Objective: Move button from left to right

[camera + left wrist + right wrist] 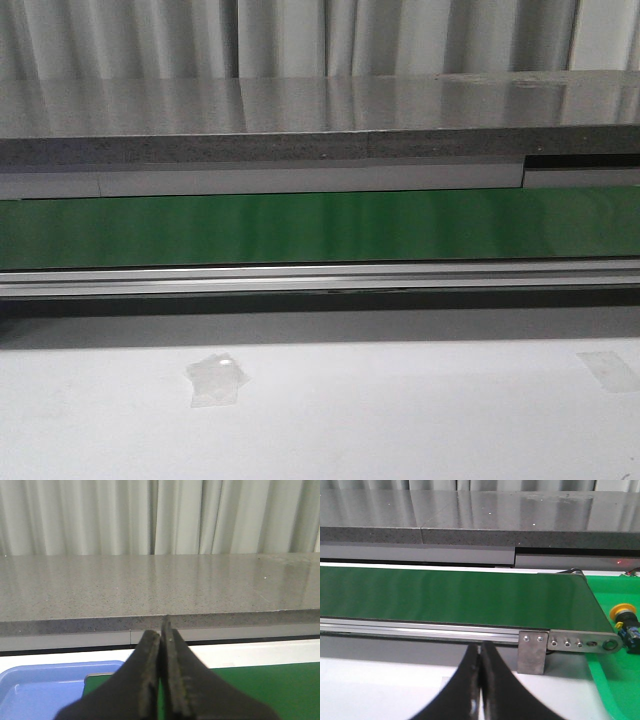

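Note:
The button [624,614], with a yellow cap and a dark body, shows only in the right wrist view. It lies on a bright green surface [612,680] just past the right end of the green belt [455,597]. My right gripper [480,649] is shut and empty, above the white table in front of the belt's rail, well to the left of the button. My left gripper [161,631] is shut and empty, above the left end of the belt [270,690]. Neither gripper shows in the front view, where the belt [320,228] is bare.
A blue tray [40,690] sits beside the belt's left end. An aluminium rail [320,277] runs along the belt's front, with a metal bracket [532,652] at its right end. A grey stone counter [300,125] lies behind. Tape pieces [215,378] lie on the white table.

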Robot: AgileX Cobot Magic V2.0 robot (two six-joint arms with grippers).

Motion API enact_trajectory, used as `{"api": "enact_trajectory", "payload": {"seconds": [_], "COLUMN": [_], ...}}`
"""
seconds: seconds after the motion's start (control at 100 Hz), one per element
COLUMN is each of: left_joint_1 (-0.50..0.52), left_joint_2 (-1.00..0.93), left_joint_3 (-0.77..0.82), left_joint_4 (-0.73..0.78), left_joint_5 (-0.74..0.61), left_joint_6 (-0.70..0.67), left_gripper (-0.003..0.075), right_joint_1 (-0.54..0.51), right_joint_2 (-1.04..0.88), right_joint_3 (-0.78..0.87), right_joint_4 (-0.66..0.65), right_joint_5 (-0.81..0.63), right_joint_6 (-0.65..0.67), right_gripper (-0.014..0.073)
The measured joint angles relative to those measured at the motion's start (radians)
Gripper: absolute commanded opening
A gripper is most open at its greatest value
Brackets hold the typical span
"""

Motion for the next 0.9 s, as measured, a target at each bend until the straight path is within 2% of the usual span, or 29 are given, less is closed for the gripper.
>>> {"api": "enact_trajectory", "payload": {"seconds": [0.36, 0.49, 0.65, 0.9], "left_joint_1": [0.0, 0.0, 0.0, 0.0], "left_joint_2": [0.0, 0.0, -0.009, -0.124], "left_joint_3": [0.0, 0.007, 0.053, 0.201], "left_joint_4": [0.0, 0.094, 0.318, 0.529], "left_joint_5": [0.0, 0.0, 0.0, -0.062], "left_joint_6": [0.0, -0.019, -0.21, -0.442], "left_gripper": [-0.002, -0.002, -0.002, -0.002], "right_joint_1": [0.0, 0.0, 0.0, 0.0], "right_joint_2": [0.0, 0.0, 0.0, 0.0], "right_joint_3": [0.0, 0.0, 0.0, 0.0], "right_joint_4": [0.0, 0.0, 0.0, 0.0], "right_joint_5": [0.0, 0.0, 0.0, 0.0], "right_joint_6": [0.0, 0.0, 0.0, 0.0], "right_gripper": [-0.0068, -0.0068, -0.0068, -0.0068]}}
